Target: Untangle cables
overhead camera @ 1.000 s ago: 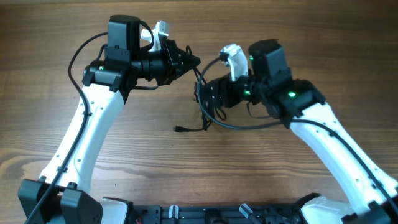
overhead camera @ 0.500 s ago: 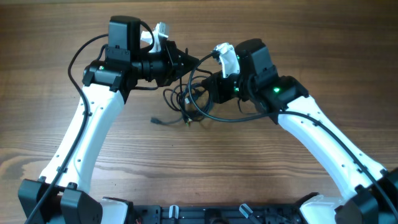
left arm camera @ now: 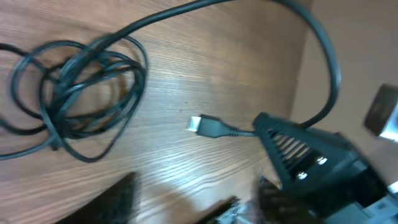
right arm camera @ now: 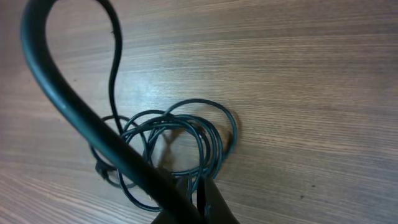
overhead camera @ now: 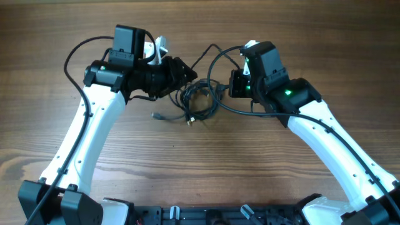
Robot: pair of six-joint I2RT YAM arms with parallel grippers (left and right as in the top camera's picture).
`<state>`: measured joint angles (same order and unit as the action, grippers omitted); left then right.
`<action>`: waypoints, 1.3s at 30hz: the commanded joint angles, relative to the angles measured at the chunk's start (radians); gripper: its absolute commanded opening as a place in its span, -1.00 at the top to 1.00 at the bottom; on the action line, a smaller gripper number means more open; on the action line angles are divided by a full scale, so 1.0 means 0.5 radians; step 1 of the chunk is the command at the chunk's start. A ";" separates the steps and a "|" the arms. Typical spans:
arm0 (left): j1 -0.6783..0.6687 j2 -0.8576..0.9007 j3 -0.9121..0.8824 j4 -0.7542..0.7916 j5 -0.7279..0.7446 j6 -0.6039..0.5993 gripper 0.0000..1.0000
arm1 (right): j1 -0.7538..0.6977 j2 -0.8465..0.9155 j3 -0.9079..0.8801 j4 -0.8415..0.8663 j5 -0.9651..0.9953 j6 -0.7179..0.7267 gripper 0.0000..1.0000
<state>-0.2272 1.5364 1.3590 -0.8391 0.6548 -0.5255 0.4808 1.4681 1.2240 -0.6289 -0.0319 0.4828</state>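
Though both arms lean in over the surface (overhead camera: 187, 162), overhead shows the cables (overhead camera: 199, 103) lying as one knotted coil between the left claw (overhead camera: 186, 74) and right claw (overhead camera: 231, 84), with one loose end trailing leftward.

Left wrist: the left claw looks spread and empty. The right claw pinches one of the cables just behind its pale plug (left arm camera: 204, 126).

Right wrist: the fingers are pressed together, with the coil just beyond them on the wood.

Judgement: one end is lifted clear, the loops are not yet separated, and most of the work is left.

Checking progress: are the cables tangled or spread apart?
Tangled: the cables lie in one coil, loops overlapping and crossing.
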 commanded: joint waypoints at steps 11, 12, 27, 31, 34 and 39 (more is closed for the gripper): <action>0.000 -0.004 0.001 -0.189 -0.475 0.213 -0.77 | -0.022 -0.051 0.024 -0.092 0.153 0.206 -0.43; 0.000 -0.003 0.001 -0.187 -0.476 0.204 -0.76 | -0.022 -0.051 0.024 -0.116 0.143 0.199 -0.52; 0.434 -0.002 0.001 -0.159 -0.526 -0.222 -0.82 | 0.263 0.408 0.024 0.361 -0.672 -0.339 -0.22; 0.451 -0.002 0.001 -0.166 -0.527 -0.220 -0.82 | 0.335 0.575 0.024 0.366 -0.728 -0.343 -0.05; 0.449 -0.002 0.001 -0.166 -0.526 -0.221 -0.82 | 0.386 0.710 0.024 0.375 -0.730 -0.332 0.07; 0.449 -0.002 0.001 -0.201 -0.527 -0.216 -0.82 | 0.390 0.841 0.024 0.451 -0.660 -0.331 0.13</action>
<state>-0.0063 1.5364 1.3590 -0.9356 0.3901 -0.6273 0.6754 1.8591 1.2240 -0.4206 -0.3771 0.3305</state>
